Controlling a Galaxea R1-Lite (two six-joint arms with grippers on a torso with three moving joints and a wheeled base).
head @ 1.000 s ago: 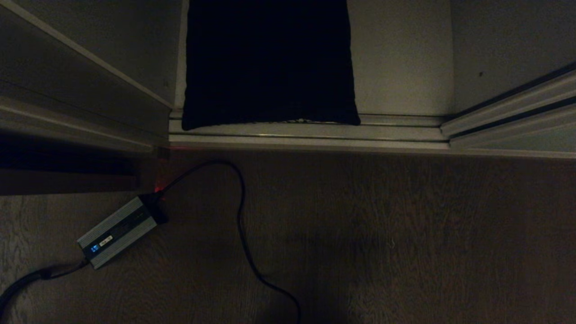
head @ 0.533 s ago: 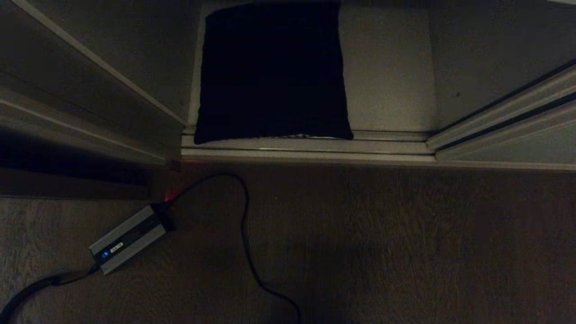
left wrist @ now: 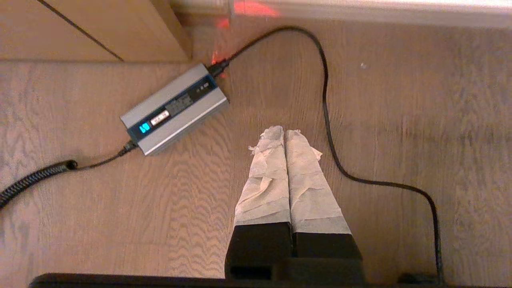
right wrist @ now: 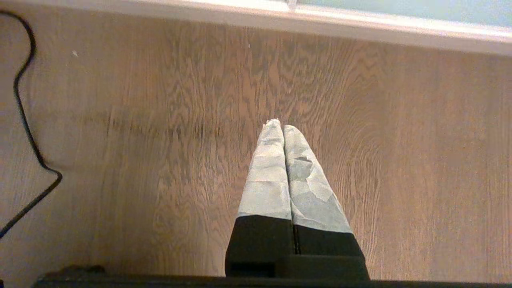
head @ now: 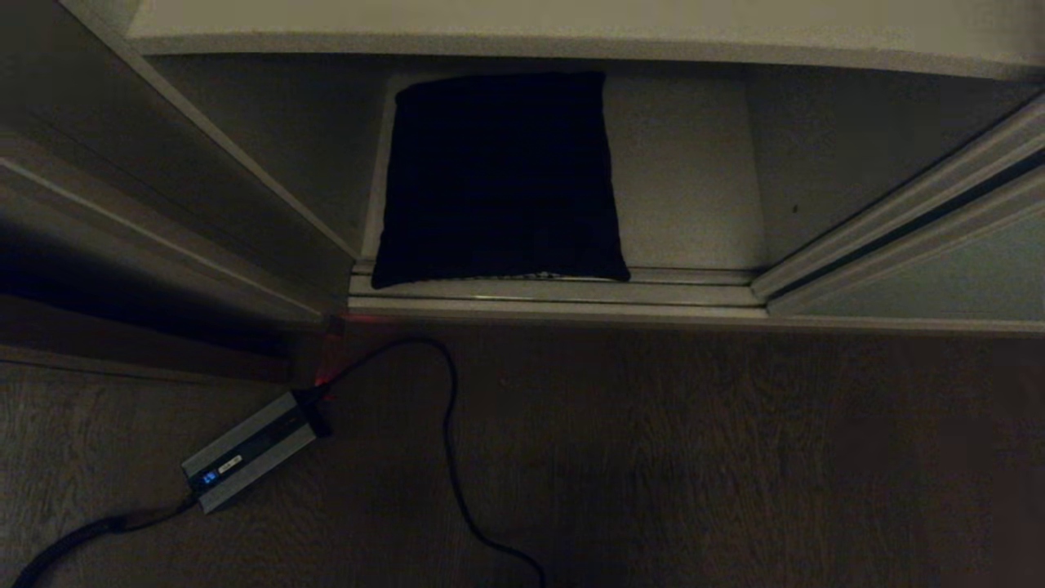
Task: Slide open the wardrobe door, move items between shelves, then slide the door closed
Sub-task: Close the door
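The black cushion (head: 500, 175) lies flat on the bottom shelf (head: 686, 188) inside the open wardrobe, toward the left of the compartment, its near edge resting at the ribbed floor track (head: 555, 296) and its far edge well back under the next shelf (head: 522, 37) above. It looks soft and light, a stuffed fabric square that should squash and sag when lifted, so a pinch on one corner would likely let it droop; the near edge, with its two slightly flared corners just at the track, looks like the easiest place to take hold, and a deep bite into the stuffing ought to hold better than a grip on the seam alone. The fabric seems matte and not slippery, and nothing about it seems fragile. It is nearly square, a little wider side to side in the head view, with its sides running straight into the wardrobe and its plain dark face up. The sliding wardrobe door (head: 963, 278) stands pushed to the right, leaving the opening free. Neither arm shows in the head view. The left tool (left wrist: 285, 131) hangs over the wooden floor (right wrist: 400, 160) with its taped fingers pressed together and nothing between them, near the grey power brick (left wrist: 175, 109) and its cable (left wrist: 328, 120); the right tool (right wrist: 279, 124) is likewise closed and empty above bare floor.
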